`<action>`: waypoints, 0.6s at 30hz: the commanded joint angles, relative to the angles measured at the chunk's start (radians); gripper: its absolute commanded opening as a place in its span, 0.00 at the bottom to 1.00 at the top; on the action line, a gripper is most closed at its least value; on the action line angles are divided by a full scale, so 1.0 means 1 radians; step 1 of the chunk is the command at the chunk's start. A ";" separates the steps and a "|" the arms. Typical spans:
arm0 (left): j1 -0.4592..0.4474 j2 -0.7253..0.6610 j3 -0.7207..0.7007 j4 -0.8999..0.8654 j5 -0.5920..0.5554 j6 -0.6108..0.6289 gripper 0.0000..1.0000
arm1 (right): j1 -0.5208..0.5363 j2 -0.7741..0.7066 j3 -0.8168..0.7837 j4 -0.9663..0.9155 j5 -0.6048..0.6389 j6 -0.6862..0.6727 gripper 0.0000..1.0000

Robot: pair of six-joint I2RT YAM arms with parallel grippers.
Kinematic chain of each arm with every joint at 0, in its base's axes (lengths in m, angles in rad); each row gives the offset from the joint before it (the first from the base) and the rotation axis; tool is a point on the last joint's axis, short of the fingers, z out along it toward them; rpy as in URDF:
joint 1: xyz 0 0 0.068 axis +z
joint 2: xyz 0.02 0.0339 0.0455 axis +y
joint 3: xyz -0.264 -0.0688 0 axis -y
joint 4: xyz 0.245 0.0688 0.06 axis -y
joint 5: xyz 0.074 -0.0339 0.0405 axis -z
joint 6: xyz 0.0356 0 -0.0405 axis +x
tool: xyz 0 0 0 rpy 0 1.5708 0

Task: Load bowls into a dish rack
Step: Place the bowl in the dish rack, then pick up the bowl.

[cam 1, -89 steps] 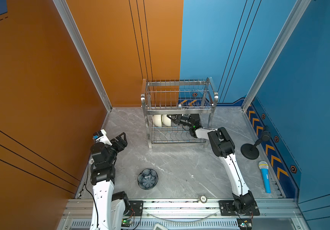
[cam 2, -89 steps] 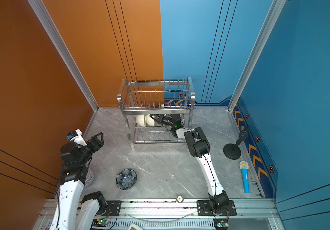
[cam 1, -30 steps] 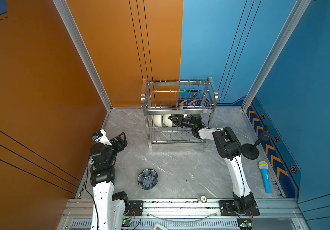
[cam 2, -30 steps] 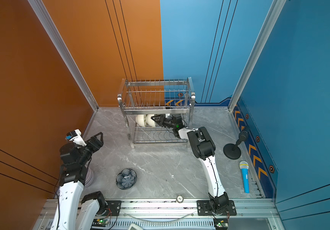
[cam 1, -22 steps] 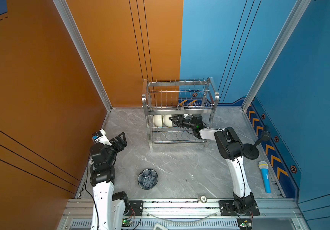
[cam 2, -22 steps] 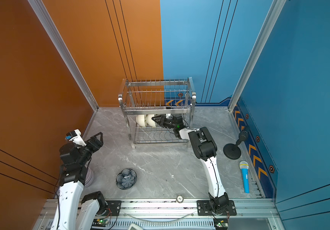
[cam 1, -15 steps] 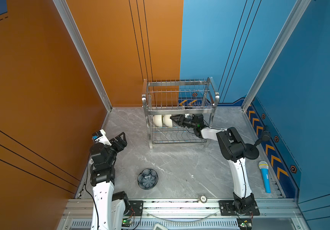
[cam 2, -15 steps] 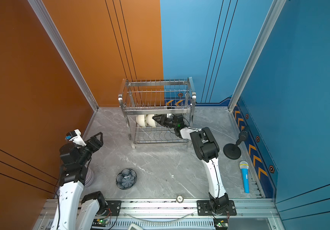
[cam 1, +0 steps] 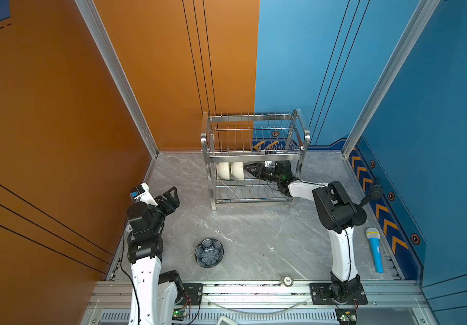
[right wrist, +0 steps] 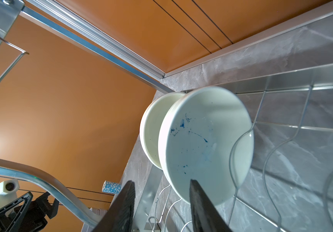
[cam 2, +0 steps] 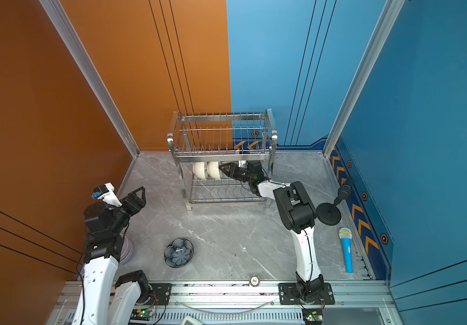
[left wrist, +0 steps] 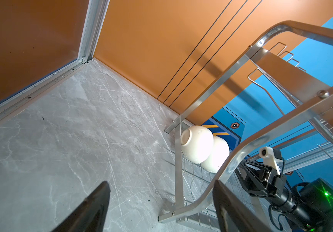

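Bowls (cam 1: pixel 223 170) of smooth, glossy cream-white, two of them, stand on edge side by side at the left end of the lower tier of the dish rack (cam 1: pixel 254 154), a shiny steel frame of thin wire prongs and flat curved side bands. In the right wrist view the nearer bowl (right wrist: pixel 205 140) shows faint blue smears inside its round hollow. A dark blue-grey bowl (cam 1: pixel 209 252) with a scalloped, flower-like rim and ribbed inside sits upright on the grey, marble-veined tabletop (cam 1: pixel 254 225), well apart from the rack. The right arm (cam 1: pixel 333 208) stretches nearly level into the lower tier; the right tool (cam 1: pixel 250 169) is released, its black fingers (right wrist: pixel 125 200) standing apart, just to the right of the nearer bowl, clear of its rim, gripping nothing. The left arm (cam 1: pixel 145 222) is folded upright near the orange wall (cam 1: pixel 57 140), its left tool (cam 1: pixel 173 196) spread wide and empty, aimed toward the rack.
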 commanded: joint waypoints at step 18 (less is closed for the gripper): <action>0.012 -0.011 -0.014 0.016 0.005 -0.012 0.81 | 0.091 -0.284 -0.272 -0.025 0.092 -0.178 0.46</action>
